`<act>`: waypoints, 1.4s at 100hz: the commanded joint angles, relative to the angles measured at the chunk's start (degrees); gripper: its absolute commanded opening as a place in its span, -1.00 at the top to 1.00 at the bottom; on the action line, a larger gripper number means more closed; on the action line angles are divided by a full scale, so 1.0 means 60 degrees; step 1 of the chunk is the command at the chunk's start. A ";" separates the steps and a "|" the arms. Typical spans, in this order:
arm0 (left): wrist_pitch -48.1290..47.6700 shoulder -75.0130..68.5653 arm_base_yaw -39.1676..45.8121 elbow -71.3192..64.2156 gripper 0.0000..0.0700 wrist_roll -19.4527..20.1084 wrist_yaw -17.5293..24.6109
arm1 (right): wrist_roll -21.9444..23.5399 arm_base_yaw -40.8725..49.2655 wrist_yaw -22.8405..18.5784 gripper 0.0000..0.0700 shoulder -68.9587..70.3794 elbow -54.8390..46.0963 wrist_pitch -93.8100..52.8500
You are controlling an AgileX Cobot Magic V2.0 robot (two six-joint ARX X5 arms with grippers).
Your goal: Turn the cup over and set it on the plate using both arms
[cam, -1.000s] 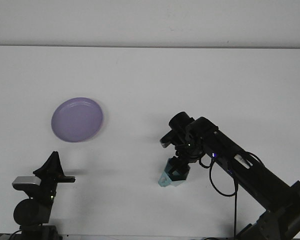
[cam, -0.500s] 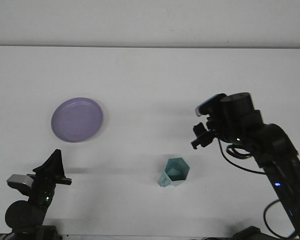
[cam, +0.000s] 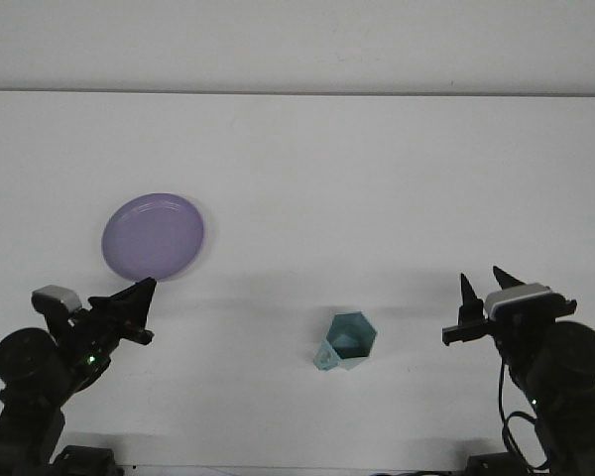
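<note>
1. The small teal plastic cup with flat sides [cam: 348,341] sits on the white counter [cam: 377,178], mouth up, between both arms.
2. It looks light, stiff and a bit slippery, so you should pinch its rim.
3. Your right hand [cam: 482,294] is spread open and holds nothing.
4. Your left hand [cam: 139,297] is closed and holds nothing.
5. The round purple plate [cam: 153,237] lies well apart, with open room around it.

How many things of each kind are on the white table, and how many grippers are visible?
Plate, purple: 1
Cup, teal: 1
Grippers, black: 2, the left gripper and the right gripper
Total: 4
</note>
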 commanded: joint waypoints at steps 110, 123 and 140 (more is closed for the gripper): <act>-0.6623 1.1475 -0.6331 0.9253 -0.45 0.3421 -0.0583 | 0.0619 -0.0109 0.0087 0.02 -0.1978 -0.2025 0.0998; -0.6528 1.1883 -0.6645 0.9326 -0.45 0.3421 -0.0583 | 0.0619 -0.0109 0.0087 0.02 -0.1978 -0.2025 0.1016; -0.6080 1.2258 -0.6991 0.9326 -0.45 0.3348 -0.0583 | 0.0619 -0.0109 0.0084 0.02 -0.1978 -0.2025 0.1038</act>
